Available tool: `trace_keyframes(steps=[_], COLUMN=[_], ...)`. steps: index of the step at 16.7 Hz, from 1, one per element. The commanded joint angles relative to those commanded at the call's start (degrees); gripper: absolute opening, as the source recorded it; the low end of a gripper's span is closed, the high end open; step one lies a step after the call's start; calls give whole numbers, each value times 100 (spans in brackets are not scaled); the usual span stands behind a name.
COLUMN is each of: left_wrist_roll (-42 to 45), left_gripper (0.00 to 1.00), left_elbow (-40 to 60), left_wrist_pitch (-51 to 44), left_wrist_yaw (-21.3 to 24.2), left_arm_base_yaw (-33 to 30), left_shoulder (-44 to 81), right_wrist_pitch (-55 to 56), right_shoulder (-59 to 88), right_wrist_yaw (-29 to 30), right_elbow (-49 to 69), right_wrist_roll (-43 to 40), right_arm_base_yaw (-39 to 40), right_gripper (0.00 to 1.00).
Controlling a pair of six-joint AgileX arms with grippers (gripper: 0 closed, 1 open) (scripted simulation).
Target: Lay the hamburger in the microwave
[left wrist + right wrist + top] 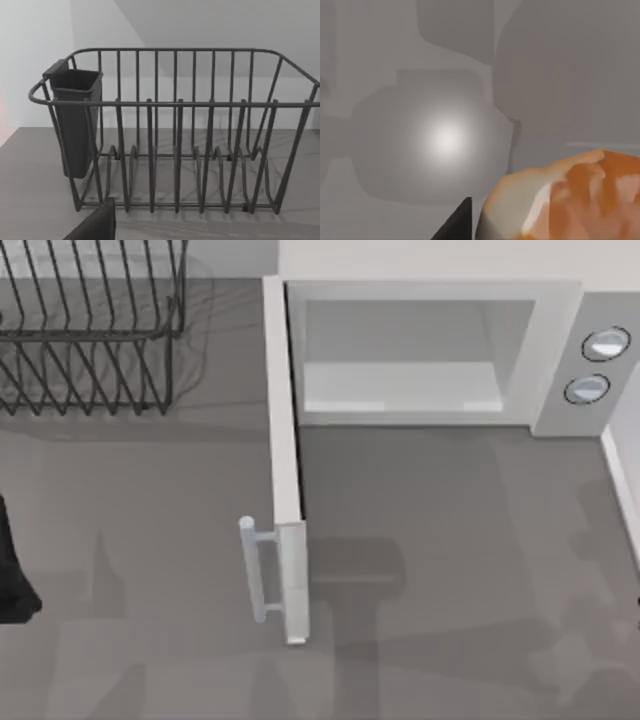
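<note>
Item one: the large white boxy microwave [430, 350] stands at the far right of the grey desk [150, 540]. Its hinged door [285, 470] is swung fully open toward the near side, edge-on from above, with the pale bar handle [255, 570] on its left face. The cavity [405, 365] faces the near side, and two round silver knobs [597, 365] sit on the grey panel at the right. A broad stretch of bare desk lies in front of the cavity, bounded on the left by the door.

Item two: the black wire rack [90, 330] stands at the far left, well apart from the door. My left wrist view looks along the desk at the rack [190, 145] and shows a dark cutlery cup [75, 120] hung on one end.

Item three: the small tan-and-orange hamburger [570, 200] appears close up in my right wrist view, just beside a dark fingertip [457, 225] of the right pincer, above grey desk.

I cannot tell whether the right pincer is clamped on it. The left arm [12, 570] sits at the left edge; I cannot tell its pincer state.
</note>
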Motion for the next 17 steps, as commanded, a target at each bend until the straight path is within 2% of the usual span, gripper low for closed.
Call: trace_keyframes(steps=[4, 10, 13, 17], left_wrist_roll=[0, 0, 0, 0], left_gripper=[100, 100, 100, 100], left_elbow=[0, 0, 0, 0], left_wrist_pitch=[0, 0, 0, 0], left_wrist_yaw=[0, 0, 0, 0], left_arm_base_yaw=[0, 0, 0, 0], left_shoulder=[0, 0, 0, 0], right_wrist_pitch=[-719, -671, -142, 1347], right_shoulder=[-360, -322, 72, 1190], right_wrist_yaw=[2, 26, 251, 793], right_elbow=[494, 535, 791, 1261], right_wrist_roll=[-13, 8, 118, 411], right_arm_base_yaw=[-12, 22, 209, 644], right_gripper=[0, 0, 0, 0])
